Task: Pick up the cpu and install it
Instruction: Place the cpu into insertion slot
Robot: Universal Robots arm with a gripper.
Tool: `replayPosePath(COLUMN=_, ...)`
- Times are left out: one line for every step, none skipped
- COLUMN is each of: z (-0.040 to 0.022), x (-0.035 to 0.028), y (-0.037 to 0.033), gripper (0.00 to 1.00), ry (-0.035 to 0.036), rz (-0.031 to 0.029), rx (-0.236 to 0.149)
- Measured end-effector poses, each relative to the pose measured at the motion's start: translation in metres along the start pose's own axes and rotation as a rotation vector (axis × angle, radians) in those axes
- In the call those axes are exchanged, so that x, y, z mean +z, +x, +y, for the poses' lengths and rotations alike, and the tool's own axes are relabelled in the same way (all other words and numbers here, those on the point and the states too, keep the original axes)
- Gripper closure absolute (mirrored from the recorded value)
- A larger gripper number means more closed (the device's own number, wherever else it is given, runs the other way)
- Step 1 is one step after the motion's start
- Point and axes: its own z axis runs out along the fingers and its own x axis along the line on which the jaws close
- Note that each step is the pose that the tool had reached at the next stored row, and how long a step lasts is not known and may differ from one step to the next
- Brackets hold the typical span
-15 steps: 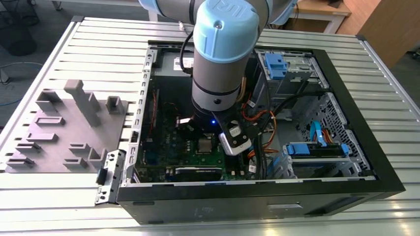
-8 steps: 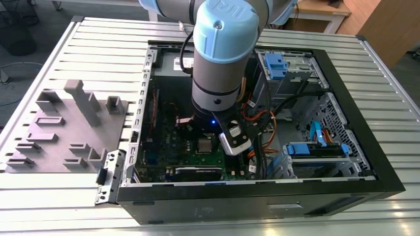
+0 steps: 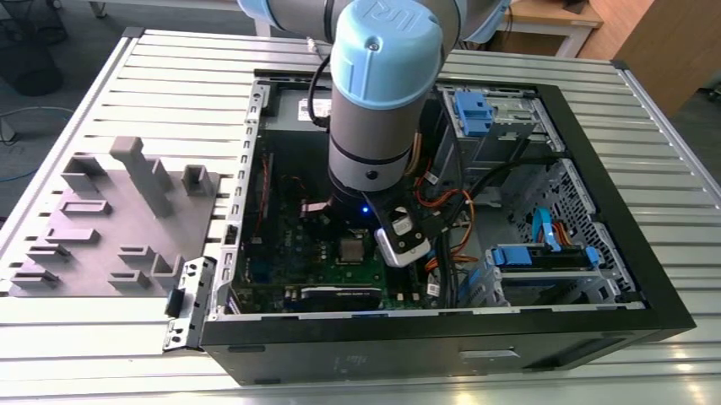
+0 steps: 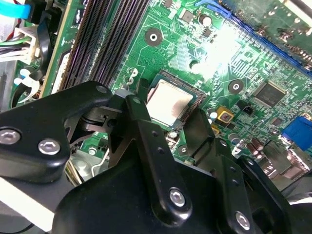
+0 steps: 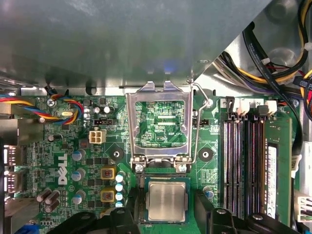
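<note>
Currently the cpu [image 5: 167, 201] lies flat in its socket [image 5: 144, 187], mid green board [image 5: 122, 141], clamp frame [image 5: 132, 126] raised. Gripper [image 5: 166, 193] spread wide, fingers [image 5: 201, 201] straddling it (no contact visible). Seating likely wants all four edges level; a sideways nudge risks pins.

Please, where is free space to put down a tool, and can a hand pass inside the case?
Free: the slatted table at the exterior view's upper left, beyond the grey tray; the near strip along the case; the edge at that view's right. Crowded: inside the case, the arm, cables and drive bays leave little room around the cpu.
</note>
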Motion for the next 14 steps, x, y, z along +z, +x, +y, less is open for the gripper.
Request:
replayPosePath(z=0.0000, x=0.0000, y=0.0000, gripper=0.44, ry=-0.0001, rz=0.0000, rx=0.000)
replayPosePath(z=0.0000, x=0.0000, y=0.0000, gripper=0.44, ry=0.0000, rz=0.0000, rx=0.000)
replayPosePath(z=0.0000, x=0.0000, y=0.0000, gripper=0.44, ry=0.0001, rz=0.0000, rx=0.000)
replayPosePath(z=0.0000, x=0.0000, y=0.0000, gripper=0.44, ry=0.0000, rz=0.0000, rx=0.000)
replayPosePath(z=0.0000, x=0.0001, y=0.0000, gripper=0.44, ry=0.0000, rz=0.0000, rx=0.000)
replayPosePath(z=0.0000, x=0.0001, y=0.0000, gripper=0.45, ry=0.0000, rz=-0.0001, rx=0.000)
replayPosePath(z=0.0000, x=0.0001, y=0.0000, gripper=0.45, ry=0.0001, rz=-0.0001, rx=0.000)
replayPosePath(z=0.0000, x=0.0001, y=0.0000, gripper=0.45, ry=0.0001, rz=-0.0001, rx=0.000)
replayPosePath(z=0.0000, x=0.0001, y=0.0000, gripper=0.52, ry=0.0002, rz=-0.0001, rx=0.000)
replayPosePath(z=0.0000, x=0.0001, y=0.0000, gripper=0.52, ry=0.0002, rz=-0.0001, rx=0.000)
replayPosePath(z=0.0000, x=0.0001, y=0.0000, gripper=0.52, ry=0.0002, rz=0.0000, rx=0.000)
replayPosePath(z=0.0000, x=0.0001, y=0.0000, gripper=0.53, ry=0.0003, rz=-0.0001, rx=0.000)
replayPosePath(z=0.0000, x=0.0000, y=0.0001, gripper=0.53, ry=0.0007, rz=0.0002, rx=0.000)
replayPosePath(z=0.0000, x=0.0000, y=0.0000, gripper=0.53, ry=0.0006, rz=0.0001, rx=0.000)
